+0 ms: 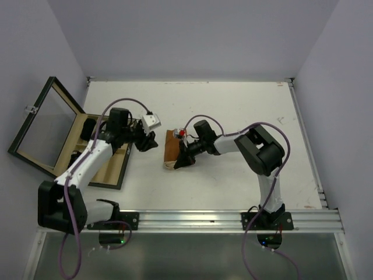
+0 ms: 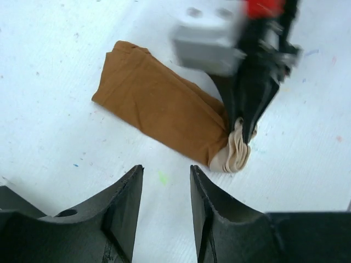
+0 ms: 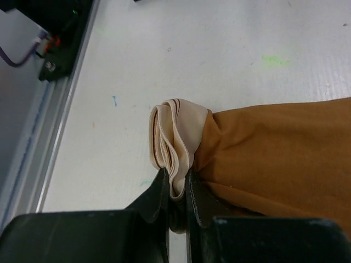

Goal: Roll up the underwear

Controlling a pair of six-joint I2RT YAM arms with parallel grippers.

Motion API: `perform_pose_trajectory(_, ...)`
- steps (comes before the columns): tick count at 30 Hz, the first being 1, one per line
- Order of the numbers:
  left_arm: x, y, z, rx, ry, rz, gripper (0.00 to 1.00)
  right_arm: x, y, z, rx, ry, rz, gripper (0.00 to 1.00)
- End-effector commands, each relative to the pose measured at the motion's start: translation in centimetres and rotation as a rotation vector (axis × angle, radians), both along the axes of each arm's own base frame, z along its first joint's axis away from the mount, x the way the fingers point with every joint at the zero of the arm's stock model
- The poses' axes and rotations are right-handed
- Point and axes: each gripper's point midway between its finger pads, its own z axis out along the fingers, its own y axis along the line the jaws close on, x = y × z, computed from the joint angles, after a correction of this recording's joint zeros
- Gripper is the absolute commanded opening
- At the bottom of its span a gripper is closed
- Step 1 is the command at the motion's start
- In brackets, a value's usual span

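The right tool (image 3: 176, 185) pinches the cream waistband (image 3: 176, 137) at the near end of the folded orange-brown cloth underwear (image 2: 159, 107) on the white desk (image 1: 233, 105), the left tool (image 2: 166, 176) spread empty beside it; rolling that end away likely comes next.

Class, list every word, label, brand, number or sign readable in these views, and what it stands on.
No readable text in any view: none on the orange-brown underwear, left gripper, right gripper, wooden box or table. The table bears only small coloured specks, no characters.
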Motion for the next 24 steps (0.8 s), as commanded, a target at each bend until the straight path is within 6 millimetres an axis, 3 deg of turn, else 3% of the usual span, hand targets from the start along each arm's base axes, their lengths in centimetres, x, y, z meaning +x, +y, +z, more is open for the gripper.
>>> perform_pose_trajectory(1,-1.9,0.8,-1.9,0.11,-0.2,-0.156,0.43,-0.3,-0.8,-4.0,-0.092,0.278,-0.092,0.0)
perform_pose_trajectory(4,-3.6,0.0,-2.6,0.189,-0.329,-0.276,0.43,0.3,-0.4,-4.6,-0.095,0.34,-0.098,0.0)
perform_pose_trajectory(5,-4.7,-0.1,-4.2,0.223,-0.332,-0.309,0.44,0.3,-0.3,-4.6,-0.102,0.388,-0.114,0.0)
perform_pose_trajectory(6,-5.2,-1.7,-3.5,0.237,-0.429,-0.374,0.44,0.5,-0.2,-4.7,-0.093,0.403,-0.115,0.0)
perform_pose_trajectory(8,-6.3,-2.3,-5.0,0.282,-0.476,-0.425,0.45,0.8,-0.3,-5.1,-0.098,0.442,-0.14,0.0)
perform_pose_trajectory(12,-7.6,-4.7,-5.8,0.306,-0.55,-0.527,0.47,1.1,-0.3,-5.3,-0.091,0.453,-0.148,0.0)
perform_pose_trajectory(20,-5.6,-6.6,-6.9,0.334,-0.574,-0.499,0.5,0.9,-0.7,-5.6,-0.107,0.439,-0.142,0.0)
perform_pose_trajectory(24,-5.5,-7.3,-8.0,0.353,-0.58,-0.523,0.52,0.7,-0.8,-5.8,-0.114,0.447,-0.139,0.0)
